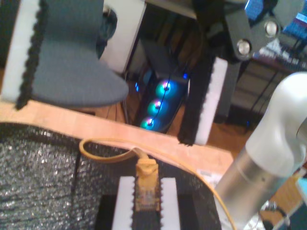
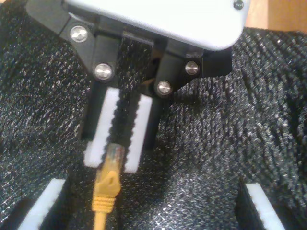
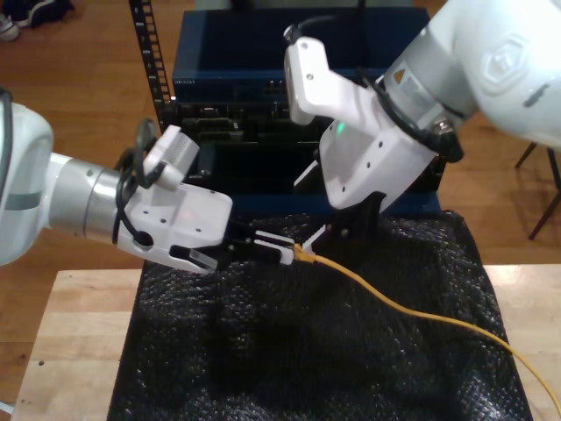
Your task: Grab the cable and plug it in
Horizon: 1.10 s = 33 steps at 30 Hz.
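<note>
My first gripper (image 2: 111, 160) is pinching the cable (image 2: 105, 191) at its plug: clear tip sitting between the white pads (image 2: 101, 129), yellow-orange boot sticking out just past them. The thin yellow cord is trailing over the black mesh mat (image 3: 263, 351) toward the exterior view's lower right. My second gripper (image 2: 153, 206) is hanging spread wide, facing the plug, not touching it.
</note>
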Available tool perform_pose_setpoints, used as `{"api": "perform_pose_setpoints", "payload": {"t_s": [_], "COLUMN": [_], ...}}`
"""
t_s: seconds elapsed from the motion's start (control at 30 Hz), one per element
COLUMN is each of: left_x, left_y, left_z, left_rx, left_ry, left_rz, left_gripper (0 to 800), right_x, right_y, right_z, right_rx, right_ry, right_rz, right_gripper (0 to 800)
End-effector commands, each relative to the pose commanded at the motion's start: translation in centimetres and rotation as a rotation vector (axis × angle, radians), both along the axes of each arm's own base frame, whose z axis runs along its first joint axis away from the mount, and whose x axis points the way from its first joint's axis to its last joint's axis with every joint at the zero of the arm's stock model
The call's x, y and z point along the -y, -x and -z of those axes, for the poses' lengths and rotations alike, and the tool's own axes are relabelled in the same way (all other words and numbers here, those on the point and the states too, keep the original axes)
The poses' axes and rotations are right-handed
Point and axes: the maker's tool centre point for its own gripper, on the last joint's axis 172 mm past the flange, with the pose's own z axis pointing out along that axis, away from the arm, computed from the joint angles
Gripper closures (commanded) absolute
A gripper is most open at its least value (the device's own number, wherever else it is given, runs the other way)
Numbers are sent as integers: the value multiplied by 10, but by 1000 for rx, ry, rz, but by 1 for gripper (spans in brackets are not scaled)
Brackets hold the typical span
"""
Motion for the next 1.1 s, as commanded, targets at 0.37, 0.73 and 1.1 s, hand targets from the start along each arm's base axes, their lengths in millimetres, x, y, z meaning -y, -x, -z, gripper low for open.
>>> {"api": "perform_pose_setpoints", "payload": {"t_s": [0.37, 0.73, 1.1], "left_x": [-15, -8, -10], "left_y": [-11, -3, -3], "left_z": [1, -18, -33], "left_rx": [-117, -209, -279], "left_ry": [105, 228, 336], "left_rz": [-49, -6, 10], "left_gripper": [797, 797, 795], "right_x": [3, 12, 11], "right_y": [6, 27, 34], "right_z": [-28, -27, -43], "right_rx": [152, 245, 301], "right_ry": [-18, -20, -52], "right_rz": [-141, -255, -272], "right_gripper": [23, 26, 14]}}
